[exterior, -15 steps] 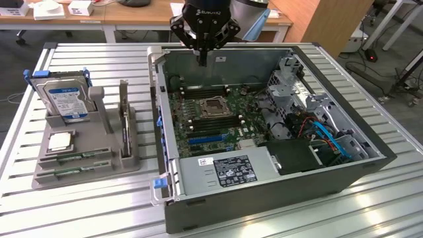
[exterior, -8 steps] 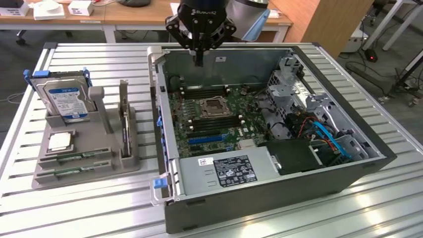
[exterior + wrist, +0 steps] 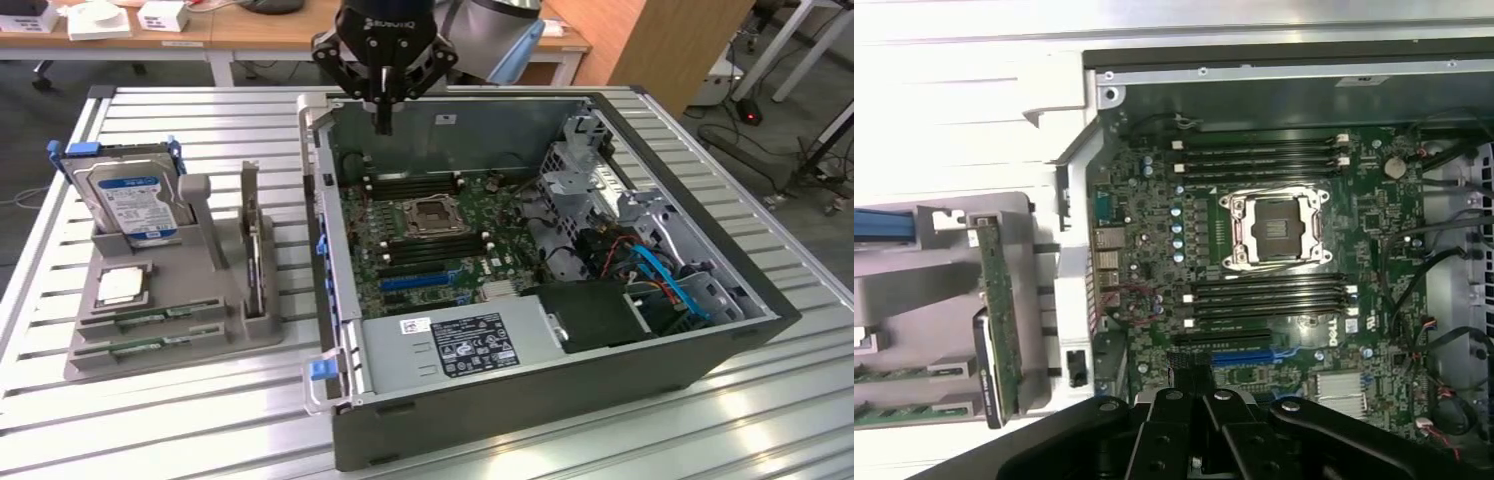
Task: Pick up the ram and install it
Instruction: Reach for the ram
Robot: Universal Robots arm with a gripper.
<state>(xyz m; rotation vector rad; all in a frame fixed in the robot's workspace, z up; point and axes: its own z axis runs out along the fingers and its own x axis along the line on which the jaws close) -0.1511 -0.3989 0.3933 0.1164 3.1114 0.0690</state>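
Two ram sticks [image 3: 147, 318] lie edge-up in the front slots of a grey holder [image 3: 200, 340] on the exterior view's left, and they show as green strips [image 3: 894, 372] in the wrist view. A third green board [image 3: 250, 235] stands upright in the holder's side slot [image 3: 996, 300]. My gripper [image 3: 384, 122] hangs over the far left corner of the open computer case [image 3: 534, 380], fingers shut together with nothing between them; its black fingers [image 3: 1192, 405] point down at the motherboard [image 3: 1154, 250]. Black memory slots [image 3: 1254, 155] flank the processor socket [image 3: 1274, 230].
The holder also carries a silver hard drive with a blue label [image 3: 134, 205] and a small square processor [image 3: 120, 285]. Inside the case are a power supply [image 3: 461, 340], a drive cage [image 3: 587, 180] and blue and red cables [image 3: 654, 270]. The slatted metal table [image 3: 160, 420] surrounds both.
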